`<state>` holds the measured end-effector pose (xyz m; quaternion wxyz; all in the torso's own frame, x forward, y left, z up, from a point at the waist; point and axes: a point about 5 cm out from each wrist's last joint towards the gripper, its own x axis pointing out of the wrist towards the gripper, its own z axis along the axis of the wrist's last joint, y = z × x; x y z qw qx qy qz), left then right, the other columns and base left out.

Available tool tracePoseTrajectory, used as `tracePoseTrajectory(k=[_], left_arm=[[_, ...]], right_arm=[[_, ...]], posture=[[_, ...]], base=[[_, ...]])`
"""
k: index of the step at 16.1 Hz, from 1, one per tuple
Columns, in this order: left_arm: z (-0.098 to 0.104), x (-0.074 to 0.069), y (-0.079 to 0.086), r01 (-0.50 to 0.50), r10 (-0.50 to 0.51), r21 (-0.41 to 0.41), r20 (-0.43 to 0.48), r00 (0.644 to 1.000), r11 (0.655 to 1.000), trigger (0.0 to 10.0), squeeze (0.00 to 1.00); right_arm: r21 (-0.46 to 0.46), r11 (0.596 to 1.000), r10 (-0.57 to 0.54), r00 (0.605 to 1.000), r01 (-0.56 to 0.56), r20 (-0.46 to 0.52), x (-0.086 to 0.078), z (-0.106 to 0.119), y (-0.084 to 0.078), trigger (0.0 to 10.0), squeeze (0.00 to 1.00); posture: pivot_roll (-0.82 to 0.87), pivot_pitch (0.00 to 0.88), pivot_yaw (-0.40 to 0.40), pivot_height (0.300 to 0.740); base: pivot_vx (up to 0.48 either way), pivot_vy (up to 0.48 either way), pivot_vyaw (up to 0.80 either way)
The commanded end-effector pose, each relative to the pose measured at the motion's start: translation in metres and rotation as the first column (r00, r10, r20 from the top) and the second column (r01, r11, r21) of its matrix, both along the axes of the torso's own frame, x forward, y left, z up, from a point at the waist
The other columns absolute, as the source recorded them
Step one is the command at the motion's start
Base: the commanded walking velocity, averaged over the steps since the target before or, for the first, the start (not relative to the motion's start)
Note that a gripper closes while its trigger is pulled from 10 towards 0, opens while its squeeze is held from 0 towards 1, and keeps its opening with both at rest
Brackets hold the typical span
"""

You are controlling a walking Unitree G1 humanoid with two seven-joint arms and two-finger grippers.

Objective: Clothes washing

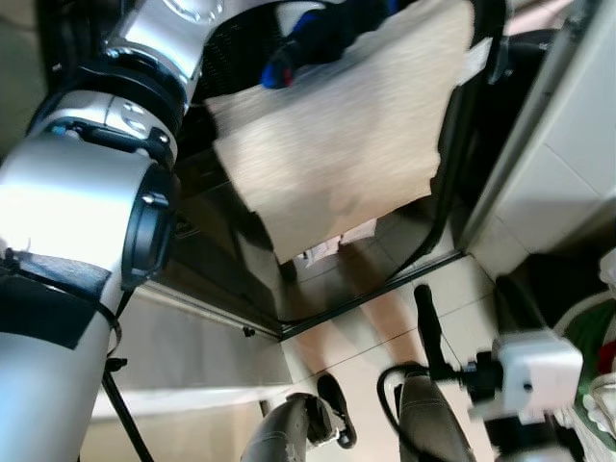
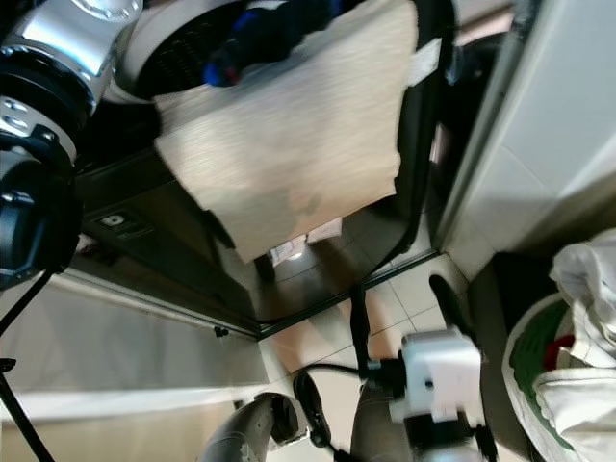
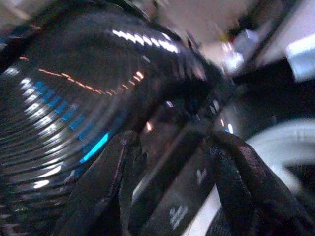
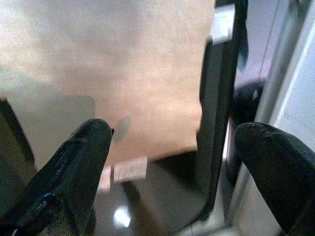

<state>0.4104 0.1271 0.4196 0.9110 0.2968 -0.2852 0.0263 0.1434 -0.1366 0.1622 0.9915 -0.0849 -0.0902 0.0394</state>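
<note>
My left gripper [image 3: 170, 191] has its fingers spread apart with nothing between them, held close against the dark ribbed glass of the washer door [image 3: 74, 98]. My right gripper [image 4: 177, 162] is also wide open and empty, low in front of me and pointing at the beige cloth [image 1: 337, 135]. That cloth hangs over the lower rim of the washer's drum opening, draping down across its dark front. A dark blue piece of clothing lies at its top edge. Off to my right, a basket [image 2: 520, 371] holds white laundry [image 2: 582, 327], and pale floor tiles [image 1: 375, 337] lie below.
</note>
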Motion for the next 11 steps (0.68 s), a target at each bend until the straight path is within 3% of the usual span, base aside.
tracePoseTrajectory(k=[1, 2, 3, 4, 5, 8, 11], left_arm=[[0.032, -0.012, 0.006, 0.024, -0.021, -0.028, 0.108, 0.994, 0.999, 10.0, 0.0], [0.032, -0.014, -0.003, 0.137, -0.132, -0.037, 0.112, 0.985, 0.99, 10.0, 0.0], [0.029, -0.014, -0.007, 0.175, -0.171, -0.033, 0.101, 0.98, 0.984, 10.0, 0.0], [0.004, -0.011, -0.022, 0.334, -0.332, -0.057, 0.045, 0.942, 0.941, 10.0, 0.0], [-0.008, -0.011, -0.028, 0.412, -0.41, -0.071, 0.048, 0.911, 0.908, 10.0, 0.0], [-0.027, -0.023, -0.041, 0.54, -0.537, -0.02, 0.088, 0.839, 0.841, 10.0, 0.0], [-0.075, -0.043, -0.052, 0.631, -0.632, -0.109, 0.027, 0.774, 0.768, 10.0, 0.0]], right_arm=[[0.008, 1.0, 0.008, 0.999, -0.007, -0.034, -0.002, -0.004, 0.001, 10.0, 0.51], [-0.01, 1.0, -0.005, 1.0, 0.005, 0.016, 0.012, 0.003, -0.004, 10.0, 0.5], [-0.013, 1.0, -0.015, 0.999, 0.015, 0.032, 0.018, 0.005, -0.007, 10.0, 0.5], [-0.005, 0.998, -0.063, 0.993, 0.064, 0.099, 0.042, 0.014, -0.018, 10.0, 0.5], [0.006, 0.997, -0.082, 0.987, 0.082, 0.137, 0.055, 0.02, -0.022, 10.0, 0.49], [0.004, 0.994, -0.111, 0.974, 0.112, 0.197, 0.084, 0.03, -0.027, 10.0, 0.48], [0.048, 0.992, -0.122, 0.964, 0.114, 0.236, 0.11, 0.038, -0.028, 10.0, 0.47]], posture=[[-0.43, 0.186, 0.282, 0.74], [-0.41, 0.157, 0.275, 0.74], [-0.41, 0.15, 0.272, 0.74], [-0.37, 0.103, 0.261, 0.74], [-0.36, 0.075, 0.25, 0.74], [-0.31, 0.012, 0.226, 0.74], [-0.26, 0.0, 0.199, 0.74]], base=[[0.0, 0.0, 0.0], [0.0, 0.0, 0.0], [0.0, 0.0, 0.0], [0.0, 0.0, 0.0], [0.0, 0.0, 0.0], [0.0, 0.0, 0.0], [0.0, 0.0, 0.0]])
